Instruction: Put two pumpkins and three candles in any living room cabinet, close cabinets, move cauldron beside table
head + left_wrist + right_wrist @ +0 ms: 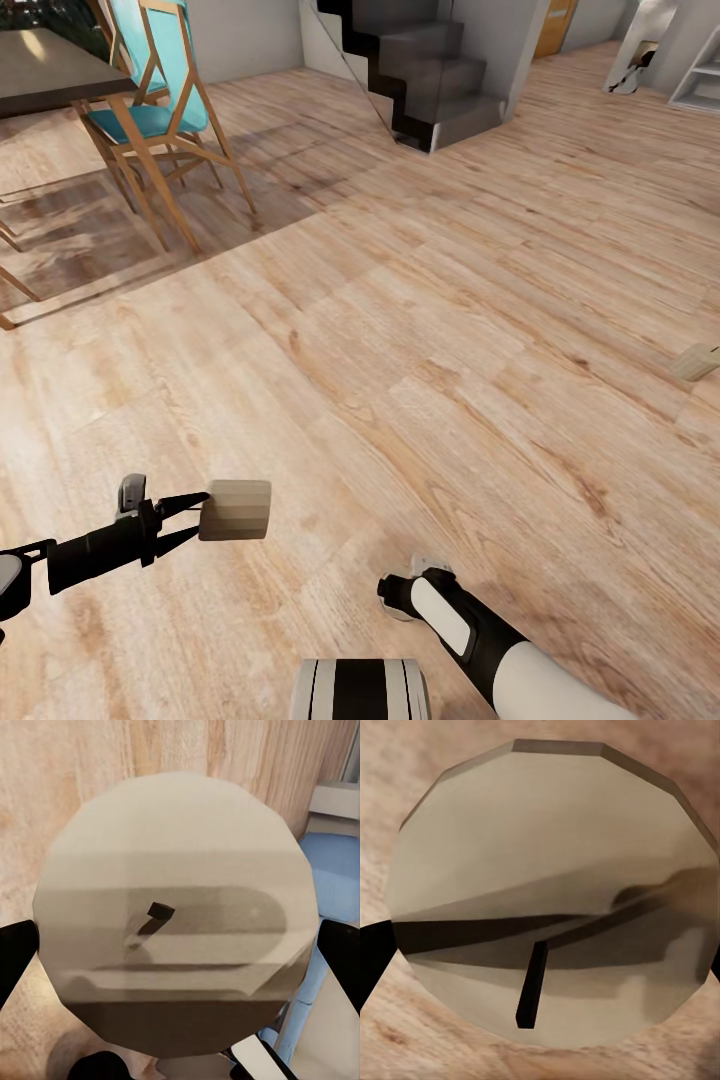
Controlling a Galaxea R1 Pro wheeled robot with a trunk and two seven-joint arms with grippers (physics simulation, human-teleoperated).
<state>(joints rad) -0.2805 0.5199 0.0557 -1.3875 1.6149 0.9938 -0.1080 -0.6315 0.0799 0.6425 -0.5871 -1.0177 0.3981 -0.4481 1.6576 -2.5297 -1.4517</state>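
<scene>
You're crossing open wood floor [420, 330], no cabinet ahead. Your left gripper [196, 518] is clamped on a candle [237, 509]; the right fingers [373, 956] flank a second candle [547, 892]. A third [695, 362] lies on the floor. A jolt could shake one loose.

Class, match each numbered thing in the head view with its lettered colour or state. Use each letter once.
Things:
1. left end effector
2. edge candle, at the picture's right border
3. chair seat
4. dining table top

Colours or states:
A. teal
B. lying on the wooden floor
C. dark brown
D. shut on the held candle, above the floor

Pairs: 1-D, 2-B, 3-A, 4-C
</scene>
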